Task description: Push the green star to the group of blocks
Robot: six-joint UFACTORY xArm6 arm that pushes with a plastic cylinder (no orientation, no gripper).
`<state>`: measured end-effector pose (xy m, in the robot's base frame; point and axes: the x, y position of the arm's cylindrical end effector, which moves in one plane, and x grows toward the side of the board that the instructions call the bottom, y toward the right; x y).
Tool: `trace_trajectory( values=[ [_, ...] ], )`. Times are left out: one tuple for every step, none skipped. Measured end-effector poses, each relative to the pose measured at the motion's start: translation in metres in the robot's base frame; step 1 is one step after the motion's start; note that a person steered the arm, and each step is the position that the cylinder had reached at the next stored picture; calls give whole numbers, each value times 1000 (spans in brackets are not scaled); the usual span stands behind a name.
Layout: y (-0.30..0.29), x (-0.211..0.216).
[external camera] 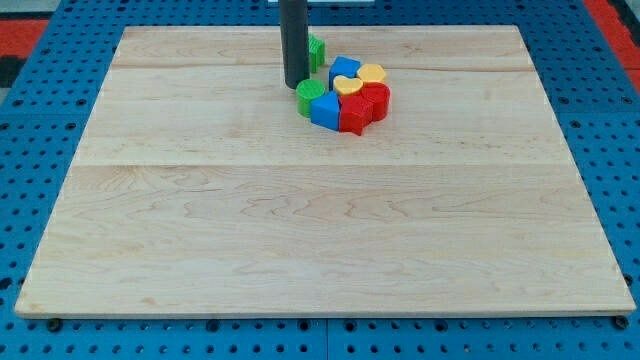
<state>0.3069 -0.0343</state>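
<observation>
My tip (295, 86) rests on the wooden board (300, 230) near the view's top centre. A green block (317, 50) sits just right of the rod and is partly hidden behind it, so I cannot make out its shape. It lies slightly above and left of the group, close to a blue block (344, 68). The group holds another green block (308, 97) directly below my tip, two blue blocks (325, 111), two red blocks (355, 116) (377, 98) and two yellow blocks (350, 86) (372, 73), all packed together.
The board lies on a blue pegboard table (40, 120). A red area (20, 30) shows at the view's top left corner and another at the top right.
</observation>
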Motion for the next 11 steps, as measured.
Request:
trace_trajectory(
  values=[
    [-30, -8],
    [-63, -28],
    [-66, -62],
    [-30, -89],
    [30, -98],
    [48, -98],
    [44, -98],
    [39, -96],
    [32, -86],
    [31, -80],
    [31, -78]
  ],
)
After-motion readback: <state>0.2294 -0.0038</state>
